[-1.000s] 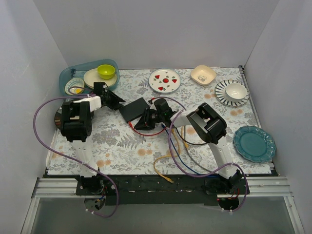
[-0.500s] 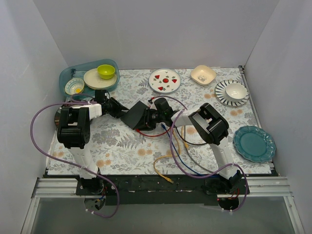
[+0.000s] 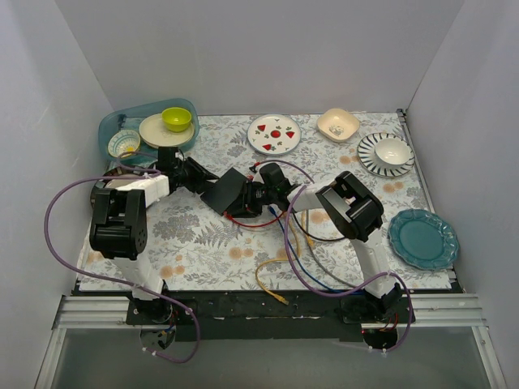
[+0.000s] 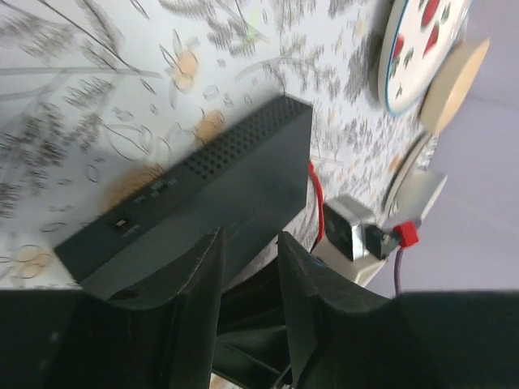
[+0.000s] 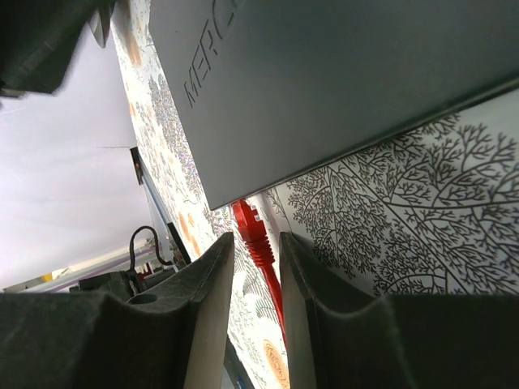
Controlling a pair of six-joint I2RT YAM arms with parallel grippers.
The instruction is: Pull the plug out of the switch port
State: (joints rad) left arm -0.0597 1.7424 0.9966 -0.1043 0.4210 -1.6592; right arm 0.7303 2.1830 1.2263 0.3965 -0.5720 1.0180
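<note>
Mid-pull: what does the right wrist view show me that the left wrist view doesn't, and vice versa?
Only the right wrist: the red plug meeting the edge of the switch, between the fingers of the right gripper; whether they pinch it is unclear. Lettering on the switch too. Only the left wrist: the left gripper's fingers apart above the switch, its vented side, and the fruit-pattern plate beyond. Both: the switch, the red cable and the floral tablecloth.

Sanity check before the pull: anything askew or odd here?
Not with the switch: it lies on the table, red plug at its edge. Loose cables sprawl toward the front.
</note>
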